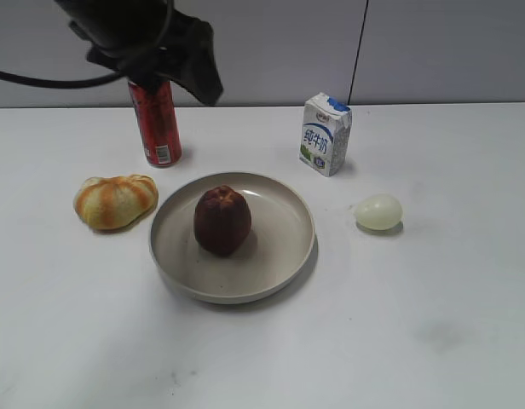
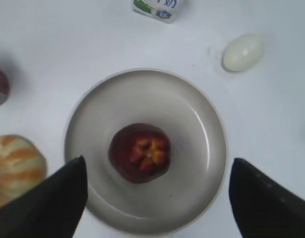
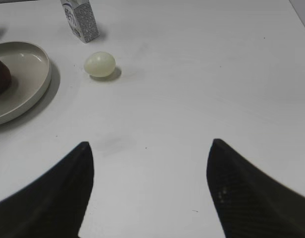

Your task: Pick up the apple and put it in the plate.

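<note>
The dark maroon-red apple [image 1: 222,220] sits in the beige plate [image 1: 284,256] at the table's middle. In the left wrist view the apple [image 2: 140,152] lies in the plate [image 2: 197,119], seen from above. My left gripper [image 2: 157,171] is open and empty, high above the plate's near rim; its dark body shows at the top left of the exterior view [image 1: 152,43]. My right gripper [image 3: 150,148] is open and empty over bare table, right of the plate [image 3: 28,74]. The apple's edge shows at the left border of the right wrist view [image 3: 0,79].
A striped bread bun [image 1: 115,201] lies left of the plate. A red can [image 1: 157,123] stands behind it. A milk carton [image 1: 325,134] stands back right. A pale egg-shaped object [image 1: 378,211] lies right of the plate. The wall runs behind the table.
</note>
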Controlling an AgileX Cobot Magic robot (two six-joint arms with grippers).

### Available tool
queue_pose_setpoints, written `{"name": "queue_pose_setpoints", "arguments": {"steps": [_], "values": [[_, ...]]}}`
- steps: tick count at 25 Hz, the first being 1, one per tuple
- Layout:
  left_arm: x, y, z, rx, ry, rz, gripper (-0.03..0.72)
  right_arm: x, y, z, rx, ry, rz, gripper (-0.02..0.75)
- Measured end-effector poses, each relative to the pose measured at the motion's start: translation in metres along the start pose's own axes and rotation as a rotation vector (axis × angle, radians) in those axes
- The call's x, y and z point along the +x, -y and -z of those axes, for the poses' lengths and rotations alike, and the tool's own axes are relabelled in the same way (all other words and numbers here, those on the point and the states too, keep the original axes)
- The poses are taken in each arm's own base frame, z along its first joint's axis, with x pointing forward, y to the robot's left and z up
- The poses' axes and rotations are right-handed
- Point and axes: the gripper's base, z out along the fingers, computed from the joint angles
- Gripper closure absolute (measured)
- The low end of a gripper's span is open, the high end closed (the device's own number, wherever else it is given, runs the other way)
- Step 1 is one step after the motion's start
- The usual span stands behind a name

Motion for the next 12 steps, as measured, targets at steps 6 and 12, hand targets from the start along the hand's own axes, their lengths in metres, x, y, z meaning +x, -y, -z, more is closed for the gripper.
{"name": "queue_pose_setpoints", "arguments": {"steps": [6,12], "values": [[0.018,-0.009,0.067,-0.207,-0.029,-0.017,0.007,0.0,0.0,0.0,0.0,0.0,0.0,0.167],[0.064,-0.043,0.101,-0.295,-0.055,0.123,0.027,0.0,0.0,0.0,0.0,0.0,0.0,0.167]]}}
